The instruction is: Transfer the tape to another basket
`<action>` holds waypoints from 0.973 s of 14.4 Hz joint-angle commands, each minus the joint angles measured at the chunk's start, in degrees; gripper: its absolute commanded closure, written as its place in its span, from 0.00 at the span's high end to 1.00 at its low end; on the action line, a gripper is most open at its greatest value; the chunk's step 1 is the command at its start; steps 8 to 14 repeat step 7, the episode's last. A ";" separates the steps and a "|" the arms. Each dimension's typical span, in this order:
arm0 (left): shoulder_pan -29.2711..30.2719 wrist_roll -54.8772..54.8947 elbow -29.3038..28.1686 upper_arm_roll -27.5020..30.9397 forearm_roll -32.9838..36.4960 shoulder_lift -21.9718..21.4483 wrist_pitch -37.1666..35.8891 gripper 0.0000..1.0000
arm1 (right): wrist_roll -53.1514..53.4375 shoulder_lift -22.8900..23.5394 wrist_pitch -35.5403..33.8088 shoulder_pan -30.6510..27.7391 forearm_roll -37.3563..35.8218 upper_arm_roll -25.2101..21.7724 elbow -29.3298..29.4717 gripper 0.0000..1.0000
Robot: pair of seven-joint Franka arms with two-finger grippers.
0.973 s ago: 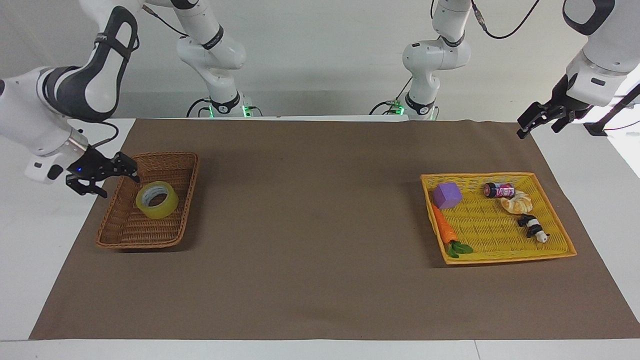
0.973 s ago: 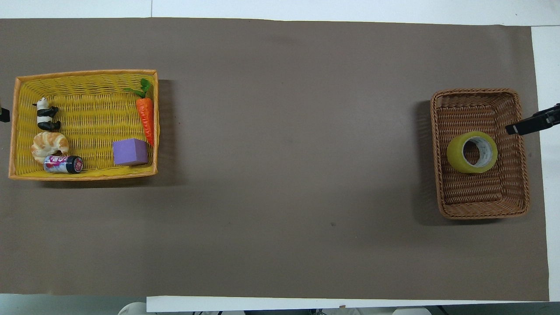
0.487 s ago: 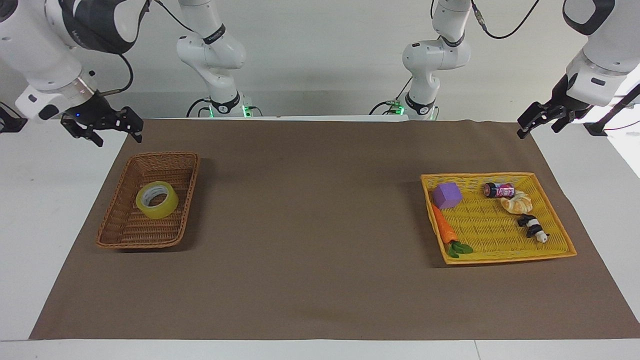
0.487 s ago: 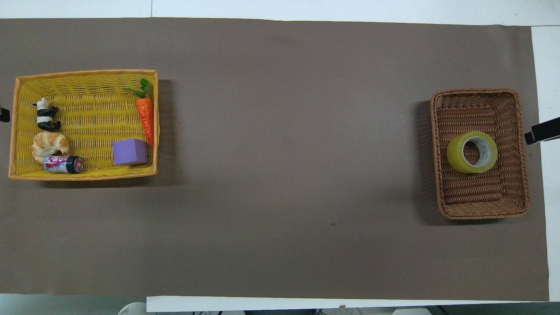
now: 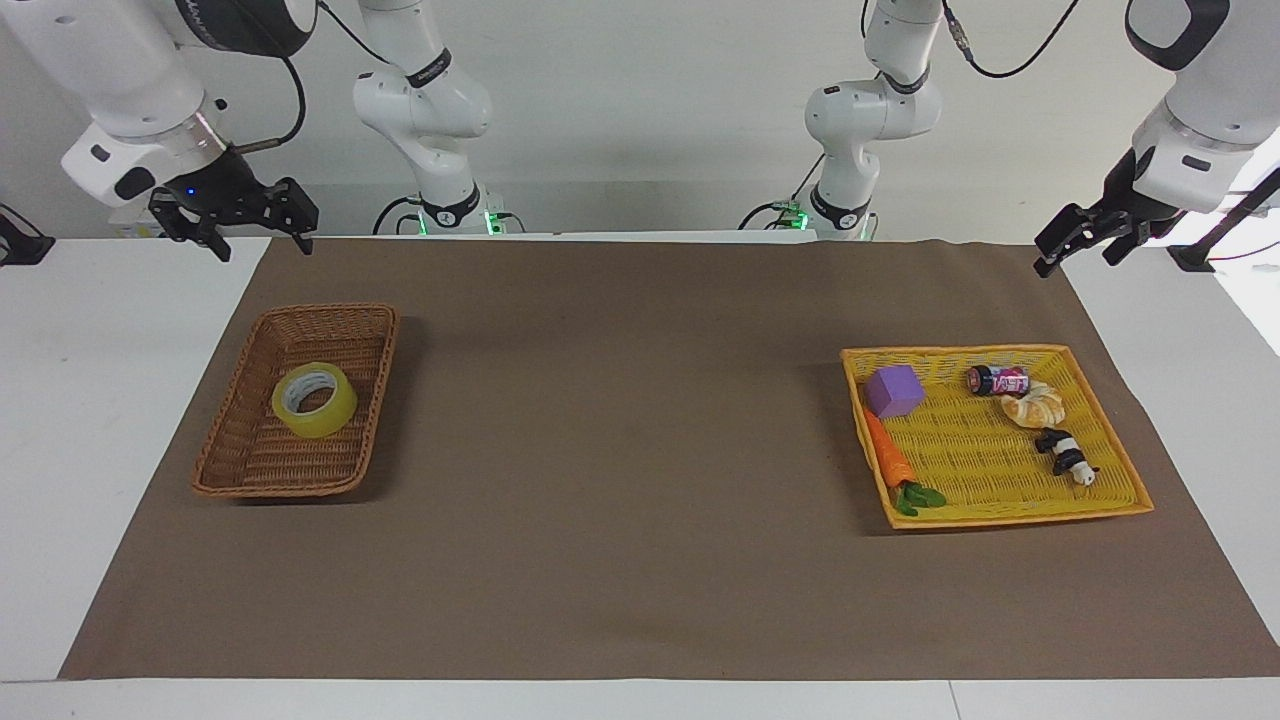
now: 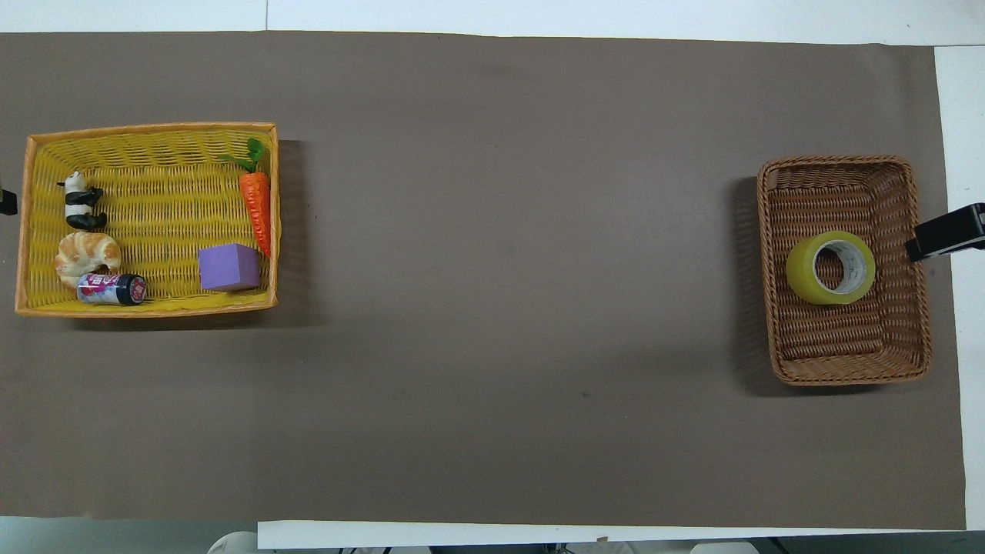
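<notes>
The yellow tape roll [image 5: 314,400] lies flat in the brown wicker basket [image 5: 275,490] at the right arm's end of the table. It also shows in the overhead view [image 6: 830,268], inside the basket [image 6: 846,377]. My right gripper [image 5: 260,240] is open and empty, raised at the right arm's end of the table, clear of the basket. One of its fingers [image 6: 945,240] shows in the overhead view beside the basket's rim. My left gripper [image 5: 1075,262] is open and empty, waiting raised beside the yellow tray at the left arm's end.
A yellow mesh tray [image 5: 1010,515] stands at the left arm's end. It holds a purple cube [image 5: 894,390], a carrot [image 5: 890,460], a can [image 5: 998,380], a croissant [image 5: 1035,406] and a panda figure [image 5: 1066,456]. A brown mat [image 5: 620,450] covers the table.
My right gripper has risen from beside the basket's rim and drawn back toward the robots. The tape stays in the basket. The left arm has not moved.
</notes>
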 commanded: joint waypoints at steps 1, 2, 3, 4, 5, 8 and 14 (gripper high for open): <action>-0.47 0.00 -1.59 0.48 0.58 -1.31 0.75 1.00 | 1.17 0.92 -1.64 2.30 -0.93 -2.90 2.34 1.00; -0.47 0.00 -1.59 0.48 0.58 -1.31 0.75 1.00 | 1.69 0.74 -1.81 3.43 -0.76 -4.82 2.26 1.00; -0.47 0.00 -1.50 0.48 0.58 -1.31 0.75 1.00 | 1.87 0.31 -2.16 4.40 -0.75 -5.80 1.91 1.00; -0.47 0.00 -1.50 0.48 0.58 -1.31 0.75 1.00 | 1.87 0.30 -2.17 4.41 -0.84 -5.90 1.90 1.00; -0.47 0.00 -1.50 0.48 0.58 -1.31 0.75 1.00 | 1.87 0.30 -2.25 4.41 -0.84 -5.90 1.90 1.00; -0.47 0.00 -1.50 0.48 0.58 -1.31 0.75 1.00 | 1.87 0.21 -2.17 4.41 -0.84 -5.90 1.82 1.00; -0.47 0.00 -1.50 0.48 0.58 -1.31 0.75 1.00 | 1.87 0.21 -2.17 4.41 -0.84 -5.90 1.82 1.00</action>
